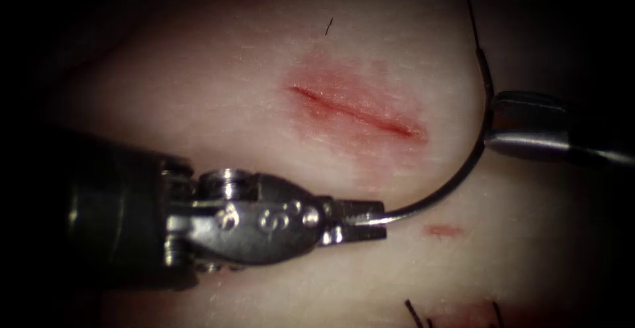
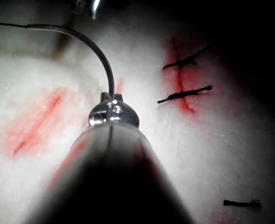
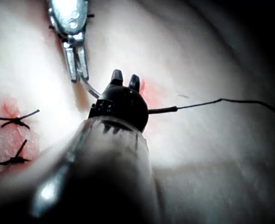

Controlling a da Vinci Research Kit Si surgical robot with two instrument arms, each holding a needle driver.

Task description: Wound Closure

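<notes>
Gripping the needle point(image 1: 456, 169) tip, left end effector point(image 1: 370, 219) above tissue point(image 1: 198, 103); right end effector point(image 1: 493, 123) seemingly open.

Backdrop is just the tissue point(image 1: 218, 103): pale, pinkish, slightly glossy. In the endoscope view the light is one pool, brightest mid-frame. It falls off hard to black at all four corners, and the left edge and upper right are fully dark. A short dark fleck point(image 1: 329, 26) sits on the lit surface near the top. Both wrist views are strongly lit, with the surface washed out almost white close in and dropping to black farther off. Shadows are soft-edged. Can't tell what lies beyond the lit area.
</notes>
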